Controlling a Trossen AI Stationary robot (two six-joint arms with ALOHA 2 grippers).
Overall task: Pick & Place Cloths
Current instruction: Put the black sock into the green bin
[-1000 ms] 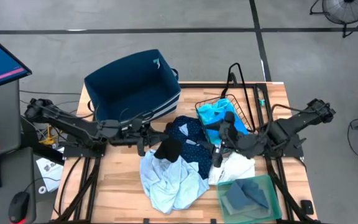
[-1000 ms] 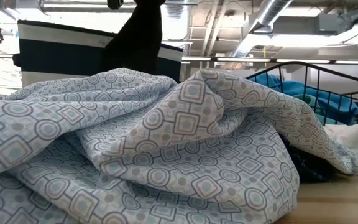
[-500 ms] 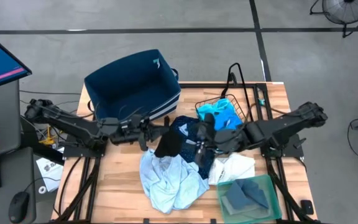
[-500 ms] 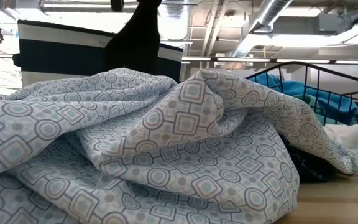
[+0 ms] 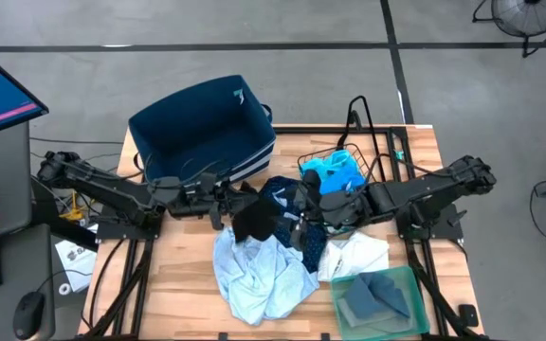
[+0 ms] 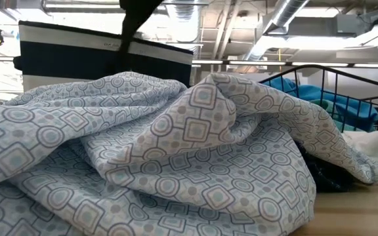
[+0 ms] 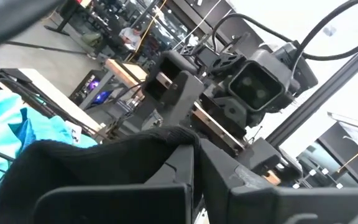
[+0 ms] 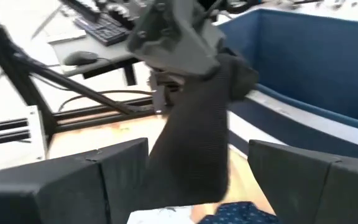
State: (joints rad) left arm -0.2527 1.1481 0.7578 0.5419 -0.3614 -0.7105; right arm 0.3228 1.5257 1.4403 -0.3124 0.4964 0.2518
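A black cloth (image 5: 254,220) hangs from my left gripper (image 5: 238,201), which is shut on it above the middle of the table. My right gripper (image 5: 300,220) stands open just to the cloth's right. In the right wrist view its two fingers (image 8: 98,180) flank the cloth's lower end (image 8: 191,162); I cannot tell whether they touch it. Below lie a pale blue patterned cloth (image 5: 259,275), a dotted navy cloth (image 5: 287,199) and a white cloth (image 5: 358,254). A turquoise cloth (image 5: 335,173) fills a wire basket. My left gripper pinches the black cloth's upper end (image 8: 229,68) between its two fingers, which reach in roughly level from the table's left. The cloth hangs slack below them, clear of the pile on the table (image 6: 136,19).
The big navy bin (image 5: 202,128) stands at the far left, right behind my left gripper. A green tray (image 5: 401,279) with a grey cloth (image 5: 373,296) sits at the near right corner. The black wire basket (image 5: 368,166) stands at the far right.
My right gripper has gone toward the table's left and a little down, up to the hanging black cloth, and has stayed open. The cloth's lower end has swung and now shows narrower in the low view.
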